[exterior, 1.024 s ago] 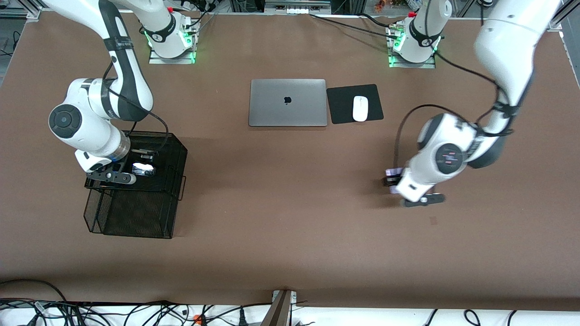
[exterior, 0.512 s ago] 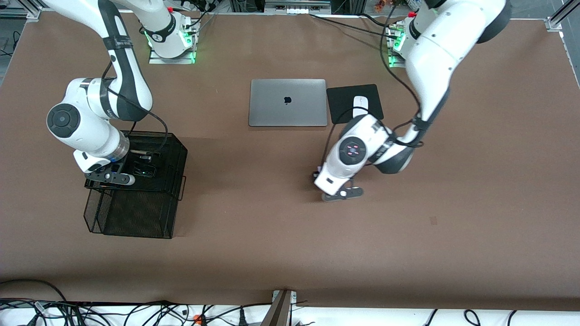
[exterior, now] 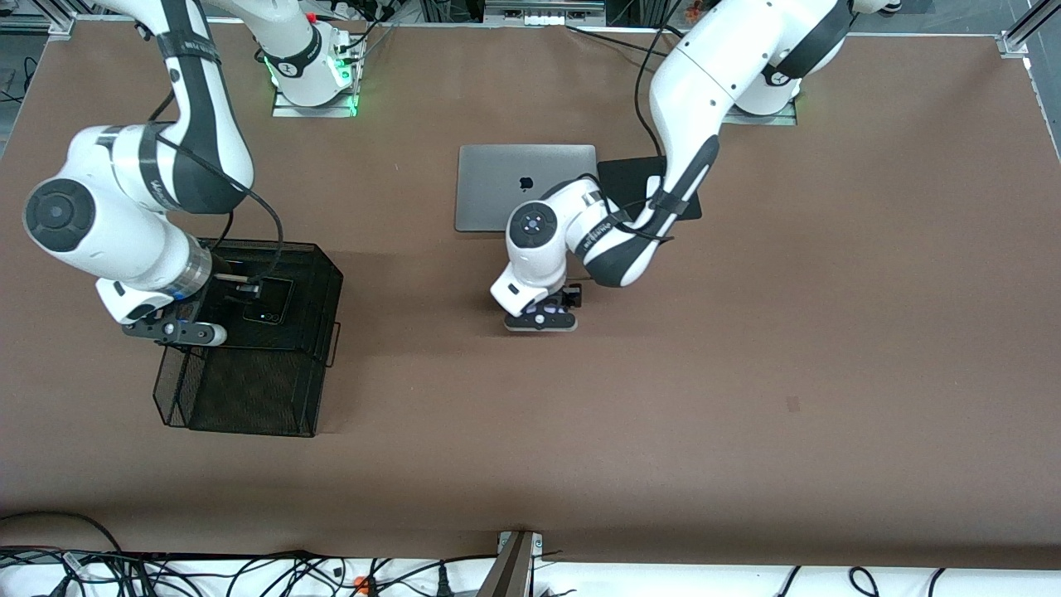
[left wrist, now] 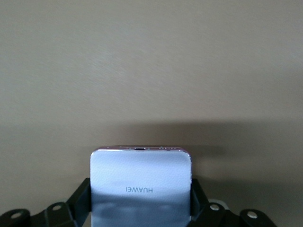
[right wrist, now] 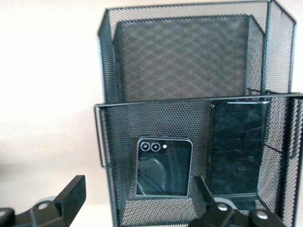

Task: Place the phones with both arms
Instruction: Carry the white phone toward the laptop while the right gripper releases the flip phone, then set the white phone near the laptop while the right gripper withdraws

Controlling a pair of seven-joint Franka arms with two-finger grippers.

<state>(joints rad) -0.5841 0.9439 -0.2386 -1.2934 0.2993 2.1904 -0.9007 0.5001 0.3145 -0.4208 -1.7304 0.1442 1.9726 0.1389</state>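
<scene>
Left claw (left wrist: pixel 140 215) is gripping the lavender-white phone (left wrist: pixel 140 182) over the worktop (exterior: pixel 746 373) — right claw (right wrist: pixel 137 201) is hanging open over the mesh basket (right wrist: pixel 106 142), two black phones (right wrist: pixel 164 167) lying below it.

I read one word only: "HUAWEI", printed on the pale lavender-white phone (left wrist: pixel 141 182), upside down in the left wrist view, between the left gripper (left wrist: pixel 141 210) fingers. The silver laptop (exterior: pixel 506 178) lid carries a dark apple logo. Nothing else legible.

Left gripper (left wrist: pixel 140 210) clamped on both side edges of pale lavender-white phone (left wrist: pixel 140 177); HUAWEI lettering reads inverted; bare table surface (left wrist: pixel 151 61) beneath, phone's shadow cast there
</scene>
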